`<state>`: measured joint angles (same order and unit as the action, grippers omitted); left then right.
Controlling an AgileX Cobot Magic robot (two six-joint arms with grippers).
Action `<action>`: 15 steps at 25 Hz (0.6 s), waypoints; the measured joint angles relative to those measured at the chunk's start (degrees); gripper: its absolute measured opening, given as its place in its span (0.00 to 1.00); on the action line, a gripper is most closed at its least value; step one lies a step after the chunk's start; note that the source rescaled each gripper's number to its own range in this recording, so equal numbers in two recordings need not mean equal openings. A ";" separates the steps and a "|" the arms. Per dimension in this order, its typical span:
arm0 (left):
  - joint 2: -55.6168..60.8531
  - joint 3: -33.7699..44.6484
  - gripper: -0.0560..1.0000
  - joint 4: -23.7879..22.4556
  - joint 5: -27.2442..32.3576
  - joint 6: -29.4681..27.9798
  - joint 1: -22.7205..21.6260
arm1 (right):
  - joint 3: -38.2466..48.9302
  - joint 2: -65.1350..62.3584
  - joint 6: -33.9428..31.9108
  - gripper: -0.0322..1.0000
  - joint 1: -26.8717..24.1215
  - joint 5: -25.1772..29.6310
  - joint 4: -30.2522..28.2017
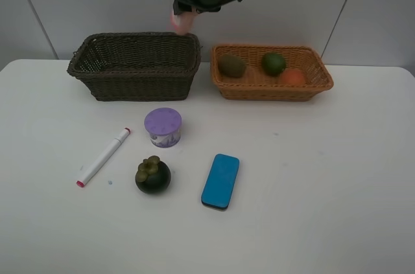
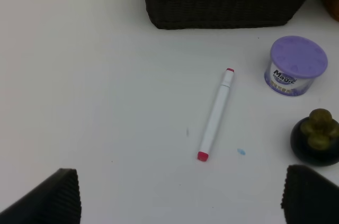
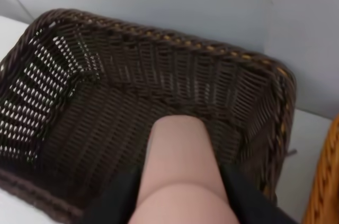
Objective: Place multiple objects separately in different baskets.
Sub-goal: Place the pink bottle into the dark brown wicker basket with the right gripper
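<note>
Clamped on the pink bottle (image 1: 181,22), the right end effector (image 1: 184,13) hangs near a corner of the dark basket (image 1: 136,83) — released here, the bottle could clip the rim and fall outside.

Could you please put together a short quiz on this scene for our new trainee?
1. How many loose items lie on the table outside both baskets?
2. True or false: the light wicker basket holds three fruits.
3. The right gripper holds the pink bottle: A above the dark wicker basket; B above the light wicker basket; C resting on the table.
Key: 1 four; 2 true; 3 A.
</note>
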<state>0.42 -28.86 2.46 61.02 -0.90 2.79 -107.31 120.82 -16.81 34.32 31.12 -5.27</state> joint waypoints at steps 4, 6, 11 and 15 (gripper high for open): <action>0.00 0.00 1.00 0.00 0.00 0.00 0.00 | -5.79 5.58 0.01 0.03 0.00 -0.52 0.51; 0.00 0.00 1.00 0.00 0.00 0.00 0.00 | -7.66 8.02 0.01 0.03 0.00 -0.58 0.89; 0.00 0.00 1.00 0.00 0.00 0.00 0.00 | -10.05 13.26 0.01 0.03 0.00 -2.29 1.03; 0.00 0.00 1.00 0.00 0.00 0.00 0.00 | -10.26 16.73 0.01 0.03 0.00 -4.77 1.32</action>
<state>0.42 -28.86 2.46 61.02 -0.90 2.79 -117.57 137.55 -16.80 34.32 26.35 -3.95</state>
